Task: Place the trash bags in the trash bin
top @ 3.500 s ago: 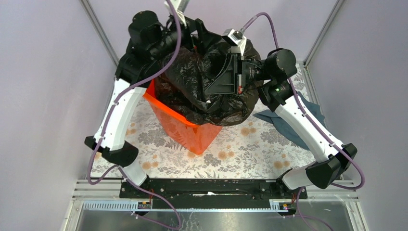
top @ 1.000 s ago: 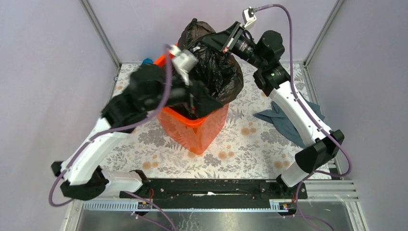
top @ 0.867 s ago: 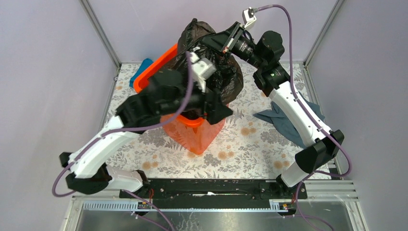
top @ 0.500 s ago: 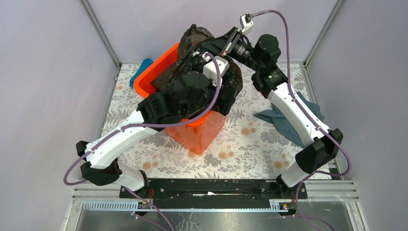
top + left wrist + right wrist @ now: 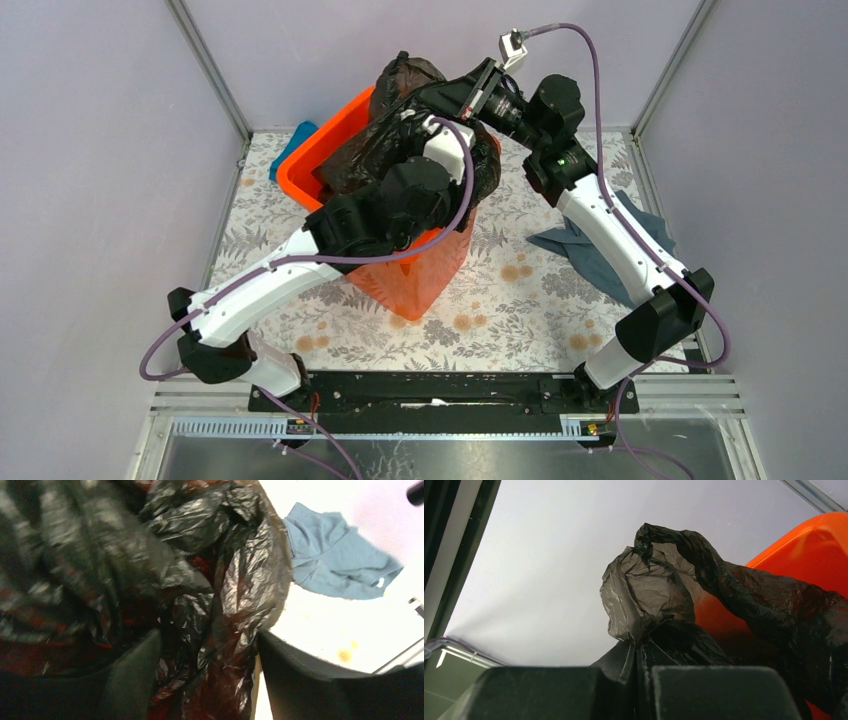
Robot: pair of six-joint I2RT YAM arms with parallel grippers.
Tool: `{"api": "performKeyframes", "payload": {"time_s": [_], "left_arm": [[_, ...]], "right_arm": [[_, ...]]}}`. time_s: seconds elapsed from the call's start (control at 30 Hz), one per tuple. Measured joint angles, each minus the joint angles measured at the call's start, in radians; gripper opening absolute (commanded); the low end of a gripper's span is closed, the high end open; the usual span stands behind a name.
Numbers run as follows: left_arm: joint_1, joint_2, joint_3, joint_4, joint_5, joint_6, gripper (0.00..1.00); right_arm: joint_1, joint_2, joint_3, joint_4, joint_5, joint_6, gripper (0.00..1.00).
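Floral table (image 5: 520, 300), bag (image 5: 649, 595) pinched in right tool (image 5: 642, 671)

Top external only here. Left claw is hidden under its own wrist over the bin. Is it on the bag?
Observer: Left wrist view: left claw has its jaws apart, with bag film bunched between them. Whether it grips is unclear.
Operator: Right claw holding?
Observer: Right wrist view: right claw is shut on a fold of the bag, and a tuft stands up past its tips.
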Motion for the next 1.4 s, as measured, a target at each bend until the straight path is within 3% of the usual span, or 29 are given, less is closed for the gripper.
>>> {"api": "performKeyframes", "payload": {"time_s": [0.13,0.43,0.8,1.0,1.1,1.17,1.4], "left_arm": [[0.007,-0.047,-0.040,0.021,-0.011,0.007,0.78],[0.010,-0.093,-0.044,0.100,-0.011,0.018,0.53],[0.026,-0.048,-0.048,0.094,-0.006,0.034,0.04],[0.079,-0.081,-0.146,0.094,-0.059,0.033,0.00],[0.125,-0.100,-0.241,0.071,-0.079,0.032,0.06],[0.141,-0.103,-0.280,0.042,-0.079,0.032,0.28],[0.140,-0.177,-0.293,-0.016,0.082,0.023,0.77]], "right_arm": [[0.000,0.000,-0.007,0.001,-0.001,0.000,0.00],[0.000,0.000,-0.029,0.025,-0.014,0.016,0.00],[0.000,0.000,-0.037,0.034,-0.015,0.025,0.00],[0.000,0.000,-0.037,0.054,-0.017,0.046,0.00],[0.000,0.000,-0.037,0.064,-0.017,0.056,0.00],[0.002,0.000,-0.037,0.074,-0.017,0.060,0.00],[0.012,0.000,-0.045,0.094,-0.019,0.069,0.00]]}}
